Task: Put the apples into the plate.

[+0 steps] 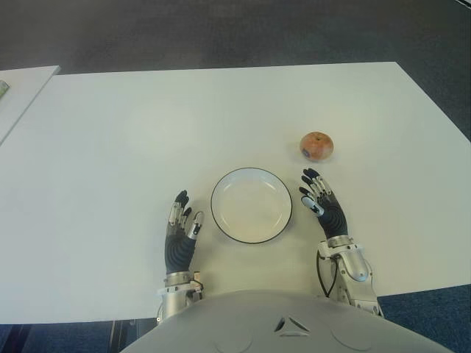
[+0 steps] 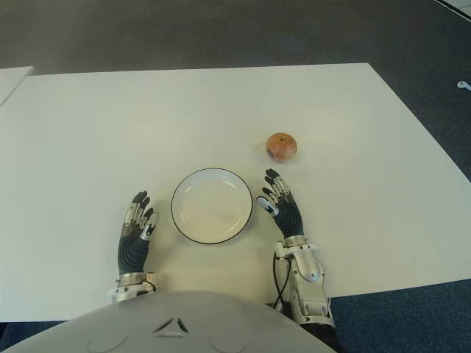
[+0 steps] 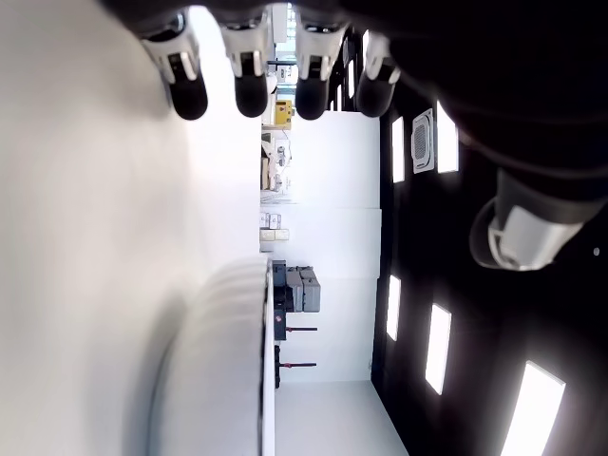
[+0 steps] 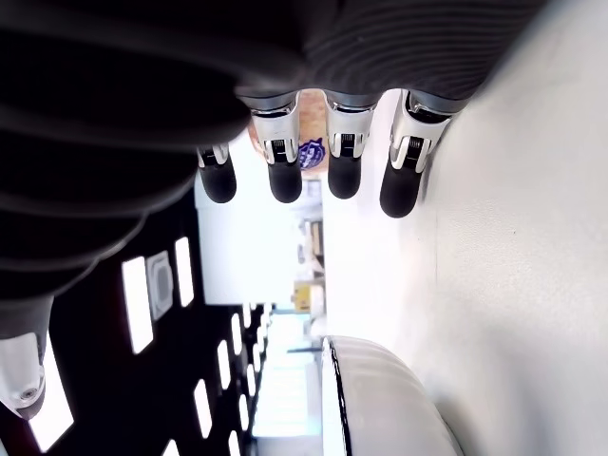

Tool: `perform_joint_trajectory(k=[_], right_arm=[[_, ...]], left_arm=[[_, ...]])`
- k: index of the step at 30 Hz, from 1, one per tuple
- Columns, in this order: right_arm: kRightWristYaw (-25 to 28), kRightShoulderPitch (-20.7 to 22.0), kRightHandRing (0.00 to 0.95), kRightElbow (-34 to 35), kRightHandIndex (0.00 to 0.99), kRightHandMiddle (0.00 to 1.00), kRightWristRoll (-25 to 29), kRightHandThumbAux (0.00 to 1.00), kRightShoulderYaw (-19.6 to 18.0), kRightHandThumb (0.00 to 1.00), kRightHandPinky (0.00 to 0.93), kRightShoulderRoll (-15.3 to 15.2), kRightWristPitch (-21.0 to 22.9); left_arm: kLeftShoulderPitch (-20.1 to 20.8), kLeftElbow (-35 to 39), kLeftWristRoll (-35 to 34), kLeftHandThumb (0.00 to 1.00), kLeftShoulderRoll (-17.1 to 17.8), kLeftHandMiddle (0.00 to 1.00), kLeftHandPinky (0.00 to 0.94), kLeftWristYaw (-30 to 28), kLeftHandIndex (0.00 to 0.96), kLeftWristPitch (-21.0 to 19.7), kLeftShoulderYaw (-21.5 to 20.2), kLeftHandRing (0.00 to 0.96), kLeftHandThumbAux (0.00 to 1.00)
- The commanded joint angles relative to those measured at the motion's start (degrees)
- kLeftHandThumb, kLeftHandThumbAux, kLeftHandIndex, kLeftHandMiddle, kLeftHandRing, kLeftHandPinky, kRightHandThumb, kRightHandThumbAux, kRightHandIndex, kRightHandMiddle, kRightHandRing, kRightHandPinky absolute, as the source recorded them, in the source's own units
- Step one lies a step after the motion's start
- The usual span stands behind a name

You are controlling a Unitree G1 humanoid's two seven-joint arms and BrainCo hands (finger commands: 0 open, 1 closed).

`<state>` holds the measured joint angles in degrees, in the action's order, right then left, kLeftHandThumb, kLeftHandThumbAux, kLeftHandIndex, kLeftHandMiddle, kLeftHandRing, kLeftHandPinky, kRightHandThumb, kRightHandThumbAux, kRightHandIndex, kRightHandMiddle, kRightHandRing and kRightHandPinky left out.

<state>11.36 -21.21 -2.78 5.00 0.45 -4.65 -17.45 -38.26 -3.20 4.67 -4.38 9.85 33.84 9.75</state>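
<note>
White table (image 1: 110, 147) carries a black-rimmed plate (image 1: 251, 205) near its front edge; the left hand (image 1: 179, 234) and right hand (image 1: 324, 206) flank it, fingers extended and holding nothing, while one apple (image 1: 316, 146) sits just beyond the right fingertips.

A white tabletop (image 1: 132, 132) carries a white plate (image 1: 251, 204) with a dark rim, near the robot's edge. An apple (image 1: 316, 146), reddish with a small sticker, sits beyond and to the right of the plate, apart from it. The right hand (image 1: 322, 204) shows just right of the plate, fingers extended toward the apple, holding nothing. The left hand (image 1: 180, 229) shows just left of the plate, fingers straight.
</note>
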Motion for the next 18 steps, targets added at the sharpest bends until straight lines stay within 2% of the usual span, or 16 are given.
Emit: perform_joint_trajectory(k=[1, 6, 13, 16, 18], right_arm=[[0.5, -1.1, 0.000, -1.5, 0.000, 0.000, 0.6, 0.524, 0.0, 0.166, 0.000, 0.0, 2.3], [2.4, -1.0, 0.000, -0.7, 0.000, 0.000, 2.4, 0.537, 0.1, 0.174, 0.000, -0.1, 1.5], [2.7, -2.0, 0.000, 4.7, 0.000, 0.000, 2.7, 0.549, 0.5, 0.184, 0.000, -0.1, 0.9], [0.8, -1.3, 0.000, 5.5, 0.000, 0.000, -4.1, 0.566, 0.7, 0.183, 0.000, -2.3, -3.9], [0.3, -0.7, 0.000, 6.2, 0.000, 0.000, -6.7, 0.575, 0.5, 0.182, 0.000, -3.4, -5.6]], left_arm=[[0.1, -2.5, 0.1, 0.021, -0.9, 0.000, 0.000, 0.3, 0.000, -1.9, -0.5, 0.000, 0.484], [0.5, -3.2, -0.2, 0.020, -0.9, 0.000, 0.000, 0.0, 0.000, -0.8, -0.4, 0.000, 0.482], [0.8, -3.6, 0.1, 0.008, -0.9, 0.000, 0.000, 0.2, 0.000, -0.8, -0.4, 0.000, 0.481], [0.8, -3.5, 0.3, 0.007, -1.0, 0.000, 0.000, 0.3, 0.000, -1.2, -0.4, 0.000, 0.479], [0.8, -3.5, 0.4, 0.009, -1.1, 0.000, 0.000, 0.4, 0.000, -1.3, -0.4, 0.000, 0.480]])
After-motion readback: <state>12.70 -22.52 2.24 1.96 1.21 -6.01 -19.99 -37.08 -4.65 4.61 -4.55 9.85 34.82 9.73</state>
